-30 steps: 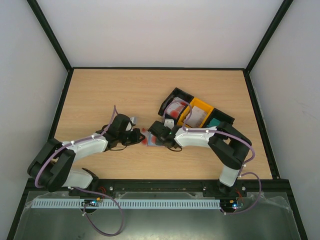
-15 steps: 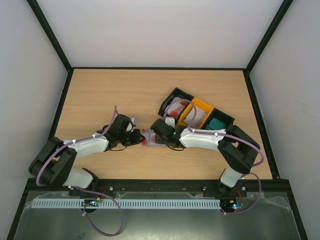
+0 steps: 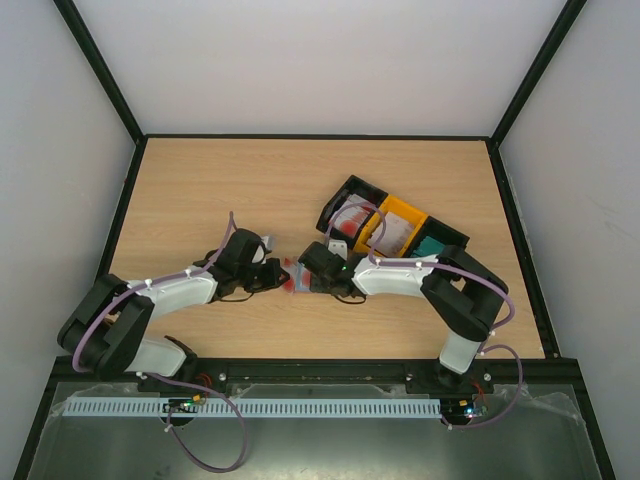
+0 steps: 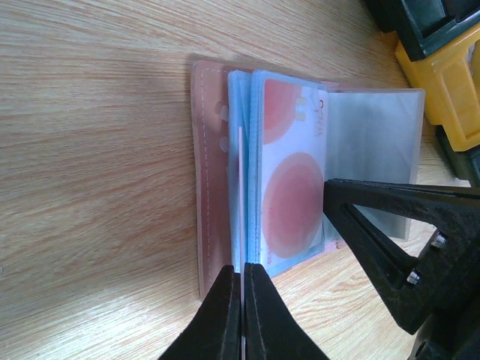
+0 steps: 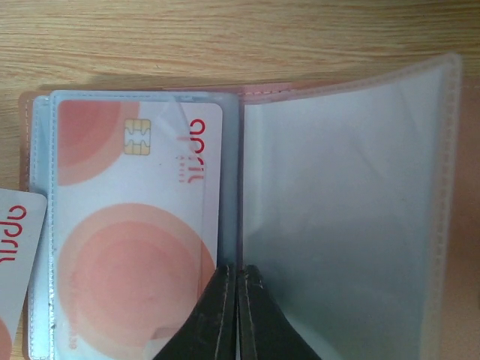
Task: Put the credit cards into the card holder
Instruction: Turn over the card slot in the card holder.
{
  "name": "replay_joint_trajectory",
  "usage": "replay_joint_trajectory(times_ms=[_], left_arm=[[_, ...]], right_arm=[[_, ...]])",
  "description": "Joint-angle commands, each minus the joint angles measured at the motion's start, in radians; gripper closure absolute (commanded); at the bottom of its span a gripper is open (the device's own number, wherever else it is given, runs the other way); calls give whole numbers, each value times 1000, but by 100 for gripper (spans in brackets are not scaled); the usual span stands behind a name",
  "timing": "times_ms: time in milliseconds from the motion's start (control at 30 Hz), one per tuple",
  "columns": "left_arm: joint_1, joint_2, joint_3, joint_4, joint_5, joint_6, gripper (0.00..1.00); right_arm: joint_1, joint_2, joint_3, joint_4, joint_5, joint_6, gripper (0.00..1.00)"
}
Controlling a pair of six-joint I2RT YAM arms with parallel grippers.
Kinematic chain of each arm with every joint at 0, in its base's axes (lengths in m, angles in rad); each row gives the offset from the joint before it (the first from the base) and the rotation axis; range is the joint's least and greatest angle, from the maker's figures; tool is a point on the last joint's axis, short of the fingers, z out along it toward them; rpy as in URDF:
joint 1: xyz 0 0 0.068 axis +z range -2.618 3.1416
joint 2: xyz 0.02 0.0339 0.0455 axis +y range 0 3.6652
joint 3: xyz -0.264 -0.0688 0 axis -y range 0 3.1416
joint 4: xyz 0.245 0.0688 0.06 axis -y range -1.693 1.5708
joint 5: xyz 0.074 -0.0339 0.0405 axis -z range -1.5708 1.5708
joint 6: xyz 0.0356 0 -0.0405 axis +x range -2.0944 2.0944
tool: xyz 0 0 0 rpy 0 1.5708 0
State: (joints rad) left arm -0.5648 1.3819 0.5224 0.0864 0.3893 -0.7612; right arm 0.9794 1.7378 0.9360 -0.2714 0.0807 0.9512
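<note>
Top external view: wooden table (image 3: 200, 180), filling the middle of the frame. The left arm (image 3: 170, 292) and right arm (image 3: 405, 275) are stretched from the lower edge toward the centre, where their tips nearly meet. A diagonal row of trays is set right of centre: black tray (image 3: 350, 183), yellow tray (image 3: 412, 207) and second black tray (image 3: 452, 234), with teal contents seen in the last. The card holder (image 3: 297, 281) is laid open on the table at centre frame, between the two arm tips and close to the trays. Its pinkish cover and several clear leaves are shown in the left wrist view. The left gripper (image 4: 242, 277) is pressed together at the bottom of that view, and a credit card, seen edge-on, is pinched between its fingers. The right gripper (image 5: 237, 281) is closed at the bottom centre of its own view, its tips set at the fold beside an empty clear sleeve on the right. A red-and-white credit card (image 5: 135, 225) is lodged in the left-hand sleeve. A second card (image 5: 15, 255) is cropped at the lower left edge; whether it is sleeved cannot be told.
</note>
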Motion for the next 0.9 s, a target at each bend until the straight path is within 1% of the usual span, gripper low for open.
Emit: replay_joint_trajectory(times_ms=[0,333,600,867], left_arm=[[-4,-1,-13,-4,10,16,97],[-5,-11,-16,-5,27,19,97],[-6,-50,-21,-31,21,20,97],[-5,-19,-20,-32,18,29,97]], right_arm=[[3,28,-17,-5,-1,3,96],[-7,32,-41,9,0,18,97],[-8,35,-38,16,-4,20,97],[-10,32,-35,24,-10,17,97]])
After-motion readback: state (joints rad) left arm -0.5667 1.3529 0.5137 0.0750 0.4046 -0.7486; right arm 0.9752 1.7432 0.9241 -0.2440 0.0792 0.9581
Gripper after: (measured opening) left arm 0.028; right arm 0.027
